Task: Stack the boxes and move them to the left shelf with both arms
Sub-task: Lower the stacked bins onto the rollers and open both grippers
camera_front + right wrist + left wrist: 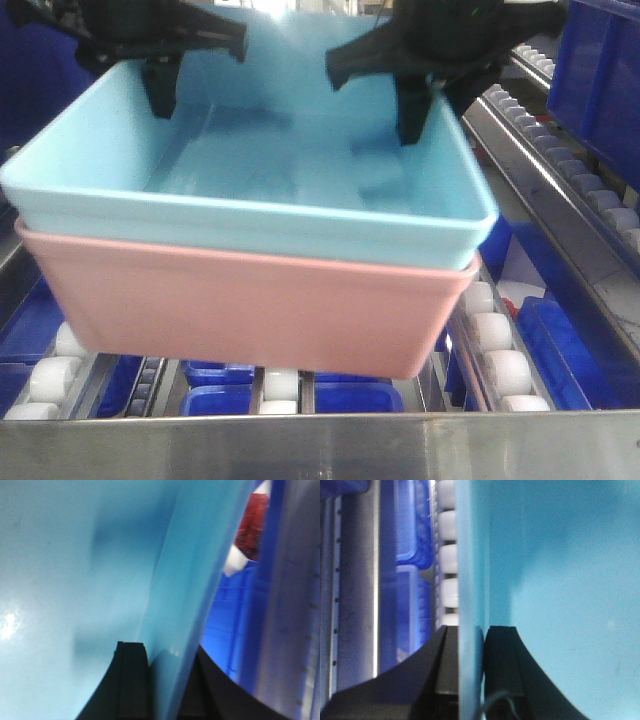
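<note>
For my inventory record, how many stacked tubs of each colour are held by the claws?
Light cyan-blue tub: 1
Salmon-pink tub: 1
Total: 2 tubs, the blue nested in the pink, over the roller shelf.

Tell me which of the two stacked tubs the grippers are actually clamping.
The light blue tub, nested on top; both grippers pinch its side walls. The pink tub underneath is untouched.

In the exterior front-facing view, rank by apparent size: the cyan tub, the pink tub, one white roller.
1-2. Light cyan-blue plastic tub and salmon-pink plastic tub: similar; the nested cyan one hides the pink tub's inside, so unranked.
3. White shelf roller: smallest.
</note>
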